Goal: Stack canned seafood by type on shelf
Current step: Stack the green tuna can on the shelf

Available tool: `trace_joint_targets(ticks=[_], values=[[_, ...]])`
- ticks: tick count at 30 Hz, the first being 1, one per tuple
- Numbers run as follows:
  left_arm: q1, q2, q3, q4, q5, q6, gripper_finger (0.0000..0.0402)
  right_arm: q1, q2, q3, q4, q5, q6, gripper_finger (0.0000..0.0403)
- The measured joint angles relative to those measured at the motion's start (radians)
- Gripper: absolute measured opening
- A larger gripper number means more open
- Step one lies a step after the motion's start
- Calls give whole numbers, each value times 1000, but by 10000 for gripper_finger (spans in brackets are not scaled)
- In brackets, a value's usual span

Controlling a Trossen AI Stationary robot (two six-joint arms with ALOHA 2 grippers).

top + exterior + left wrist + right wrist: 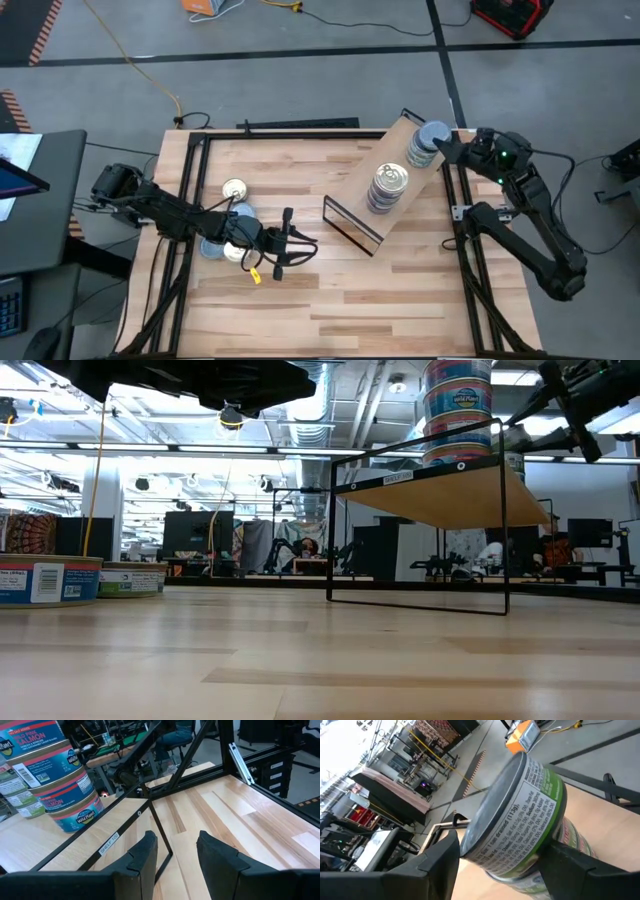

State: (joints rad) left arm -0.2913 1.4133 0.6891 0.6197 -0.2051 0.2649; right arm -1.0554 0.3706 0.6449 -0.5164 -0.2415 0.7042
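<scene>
Gripping a round metal tin [517, 815], dark right pincer [502, 852].

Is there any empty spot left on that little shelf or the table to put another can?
The shelf is bare at its lower end, below the two stacks. The table is open along its near edge and right half. It is crowded at the left, where loose tins lie beside the left gripper.

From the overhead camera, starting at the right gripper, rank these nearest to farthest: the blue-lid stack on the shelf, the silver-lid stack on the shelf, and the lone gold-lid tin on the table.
Measured from the right gripper:
1. Blue-lid stack, at the shelf's far end, right beside the gripper.
2. Silver-lid stack, mid-shelf.
3. Gold-lid tin, on the table's left side.
</scene>
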Motion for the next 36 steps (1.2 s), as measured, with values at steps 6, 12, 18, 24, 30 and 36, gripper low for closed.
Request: trace_joint_targets(ticks=[6,12,18,24,30,36], values=[[0,0,0,0,0,0,130,30,33,23,-42,0,16,272],[0,0,0,0,0,-3,130,91,76,46,-57,3,28,272],[-3,0,0,-1,0,-5,130,128,93,101,-95,27,28,272],[-3,0,0,-2,0,-6,130,140,95,146,-202,61,25,272],[-3,0,0,-1,0,-8,130,139,96,158,-214,61,29,272],[-3,-1,1,6,6,-14,130,139,122,159,-244,61,29,272]])
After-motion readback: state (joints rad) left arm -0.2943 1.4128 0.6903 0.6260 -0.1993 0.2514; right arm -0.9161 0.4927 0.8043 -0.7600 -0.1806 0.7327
